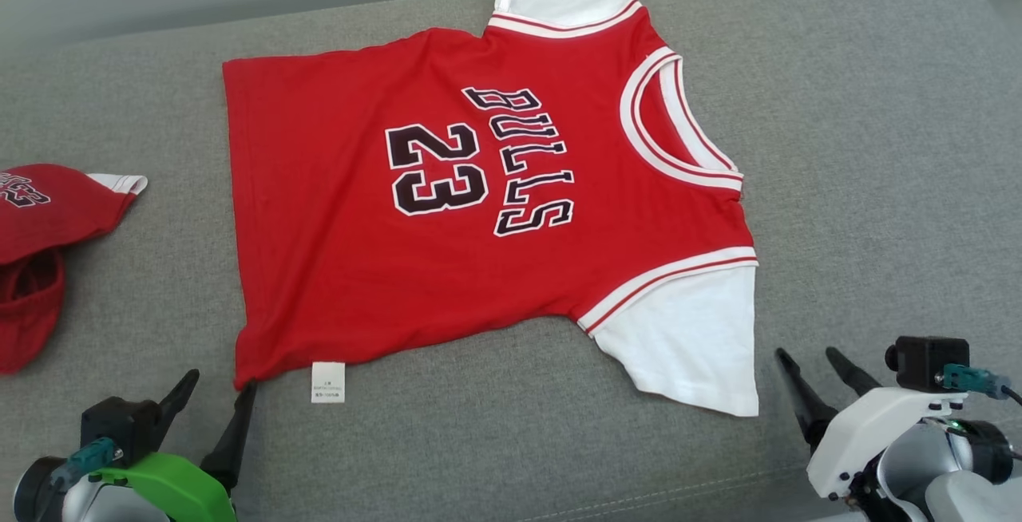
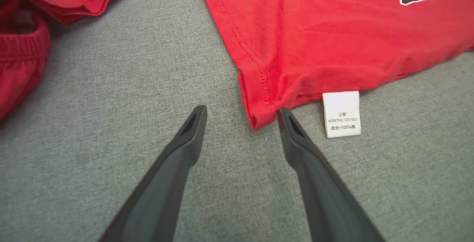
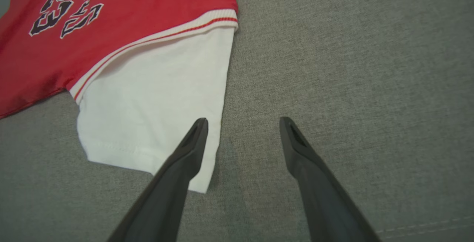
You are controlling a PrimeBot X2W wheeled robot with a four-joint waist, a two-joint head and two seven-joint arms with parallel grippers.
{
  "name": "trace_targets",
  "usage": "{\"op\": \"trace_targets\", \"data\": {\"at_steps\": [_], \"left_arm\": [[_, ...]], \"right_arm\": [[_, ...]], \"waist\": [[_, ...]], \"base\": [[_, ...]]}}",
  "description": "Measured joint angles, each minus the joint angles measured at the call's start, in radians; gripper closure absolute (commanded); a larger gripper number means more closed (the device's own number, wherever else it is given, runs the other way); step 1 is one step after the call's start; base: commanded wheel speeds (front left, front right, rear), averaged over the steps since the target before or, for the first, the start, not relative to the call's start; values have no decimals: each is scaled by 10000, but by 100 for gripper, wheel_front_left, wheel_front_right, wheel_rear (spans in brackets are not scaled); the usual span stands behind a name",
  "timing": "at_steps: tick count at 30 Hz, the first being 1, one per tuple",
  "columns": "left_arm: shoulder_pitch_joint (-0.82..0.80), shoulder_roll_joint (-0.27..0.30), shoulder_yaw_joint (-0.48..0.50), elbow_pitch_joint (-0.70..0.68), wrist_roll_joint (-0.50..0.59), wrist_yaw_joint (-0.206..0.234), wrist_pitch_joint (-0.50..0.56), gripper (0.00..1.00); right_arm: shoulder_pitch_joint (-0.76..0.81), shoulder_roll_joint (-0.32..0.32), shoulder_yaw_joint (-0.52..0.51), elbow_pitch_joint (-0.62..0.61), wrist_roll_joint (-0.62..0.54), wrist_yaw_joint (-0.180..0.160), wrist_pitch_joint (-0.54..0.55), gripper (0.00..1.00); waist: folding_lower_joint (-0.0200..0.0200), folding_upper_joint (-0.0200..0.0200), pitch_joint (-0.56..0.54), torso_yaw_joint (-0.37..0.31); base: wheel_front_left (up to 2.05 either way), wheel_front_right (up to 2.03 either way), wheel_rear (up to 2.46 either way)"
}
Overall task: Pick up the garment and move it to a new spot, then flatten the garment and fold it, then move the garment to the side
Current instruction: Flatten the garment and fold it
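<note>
The jersey (image 1: 447, 211) is laid flat on the couch (image 1: 878, 147). The left gripper (image 1: 220, 382) at its near-left corner and the right gripper (image 1: 806, 354) by the near sleeve (image 1: 695, 338) are spread wide, empty.

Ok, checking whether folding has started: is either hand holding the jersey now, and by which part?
Nothing is held. The left hand and right hand are both open; the jersey lies flat, its hem corner loose between the left hand's fingers.
</note>
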Motion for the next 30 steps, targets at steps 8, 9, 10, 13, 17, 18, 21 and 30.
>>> {"op": "trace_targets", "data": {"at_steps": [8,9,10,13,17,18,21,30], "left_arm": [[27,-387,541,-65,-290,349,-121,0],[27,-468,571,-104,-290,349,-180,0],[27,-554,579,-138,-288,349,-192,0],[32,-744,635,-211,-288,372,-222,0],[55,-974,690,-332,-288,422,-232,0],[65,-1043,698,-347,-290,424,-270,0],[267,-1218,713,-370,-288,430,-276,0],[708,-1534,863,-437,-205,504,-276,0]], "right_arm": [[-218,-359,-213,-468,-1112,-176,-1488,0],[-269,-360,-217,-535,-1220,-176,-1733,0],[-315,-368,-196,-617,-1342,-173,-1990,0],[-353,-485,17,-662,-1845,-163,-2508,0],[-345,-481,211,-593,-2088,-165,-3009,0],[-333,-483,253,-558,-2245,-165,-3196,0],[-286,-462,328,-378,-2468,-188,-3641,0],[177,-127,401,282,-2719,-368,-4230,0]], "waist": [[0,0,-309,12],[0,0,-351,24],[0,0,-393,42],[0,0,-531,109],[0,0,-689,183],[0,0,-746,210],[0,0,-916,300],[0,0,-1372,594]], "base": [[0,0,0],[0,0,0],[0,0,0],[0,0,0],[0,0,0],[0,0,0],[0,0,0],[0,0,0]]}}
